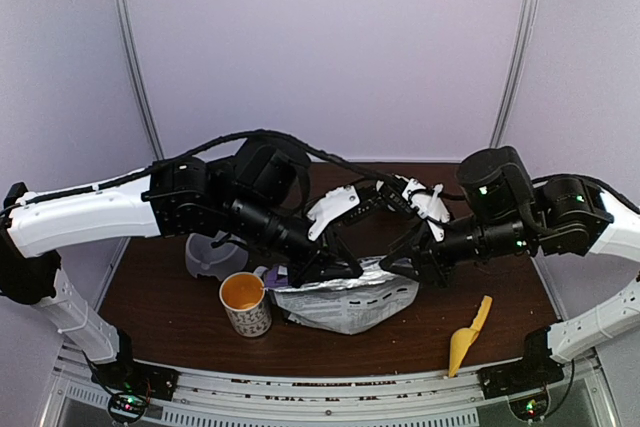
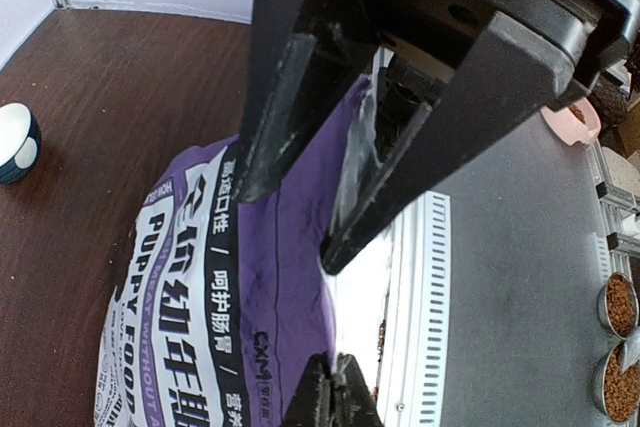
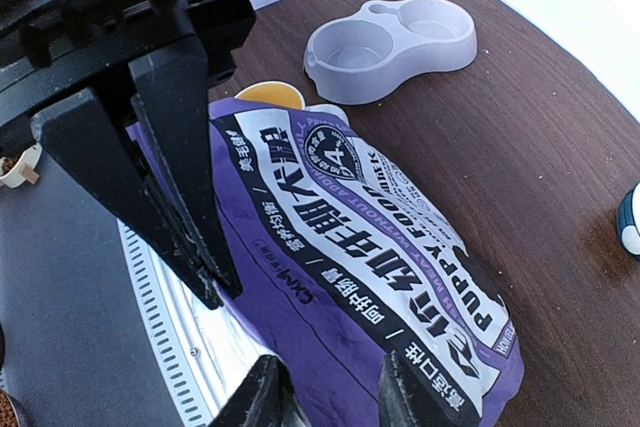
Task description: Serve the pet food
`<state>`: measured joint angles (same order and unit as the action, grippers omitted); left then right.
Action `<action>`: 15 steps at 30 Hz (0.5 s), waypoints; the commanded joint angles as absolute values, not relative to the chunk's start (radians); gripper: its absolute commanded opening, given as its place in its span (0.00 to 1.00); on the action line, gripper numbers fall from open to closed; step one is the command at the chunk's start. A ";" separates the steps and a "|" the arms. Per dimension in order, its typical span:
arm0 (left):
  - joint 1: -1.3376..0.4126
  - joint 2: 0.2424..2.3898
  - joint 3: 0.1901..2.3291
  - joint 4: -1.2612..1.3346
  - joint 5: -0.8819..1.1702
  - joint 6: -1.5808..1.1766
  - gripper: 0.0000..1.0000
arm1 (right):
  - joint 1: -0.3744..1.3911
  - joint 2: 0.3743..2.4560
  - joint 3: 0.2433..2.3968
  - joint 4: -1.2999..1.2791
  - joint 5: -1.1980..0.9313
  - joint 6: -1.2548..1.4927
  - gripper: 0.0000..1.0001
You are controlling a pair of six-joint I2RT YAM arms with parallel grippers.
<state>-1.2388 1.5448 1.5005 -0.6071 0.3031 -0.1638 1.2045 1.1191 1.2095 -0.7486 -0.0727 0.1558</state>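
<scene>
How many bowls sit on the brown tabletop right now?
2. A grey double bowl stands on the left, behind the mug. A dark blue and white bowl is cut off at the edge of both wrist views. The arms may hide others from above.

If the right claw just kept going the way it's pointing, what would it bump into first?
The purple bag. The right gripper points straight at it, fingers either side of its near end, so it would press into the bag almost at once. How close it already is, I can't judge.
</scene>
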 commanded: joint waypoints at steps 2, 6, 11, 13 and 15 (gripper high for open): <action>-1.246 1.509 1.517 -0.489 0.328 -0.168 0.00 | 1.207 1.142 1.146 -0.767 -0.121 0.118 0.33; -1.242 1.504 1.511 -0.480 0.312 -0.178 0.00 | 1.208 1.139 1.129 -0.770 -0.140 0.117 0.33; -1.241 1.496 1.497 -0.461 0.290 -0.190 0.00 | 1.207 1.143 1.111 -0.756 -0.165 0.116 0.31; -1.239 1.494 1.494 -0.454 0.278 -0.199 0.02 | 1.208 1.144 1.106 -0.747 -0.167 0.117 0.23; -1.239 1.489 1.490 -0.446 0.258 -0.210 0.03 | 1.208 1.140 1.100 -0.736 -0.166 0.118 0.13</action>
<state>-1.2388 1.5345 1.4853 -0.6014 0.2867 -0.1711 1.1999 1.1042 1.1522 -0.6674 -0.1261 0.1654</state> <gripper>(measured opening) 0.026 0.211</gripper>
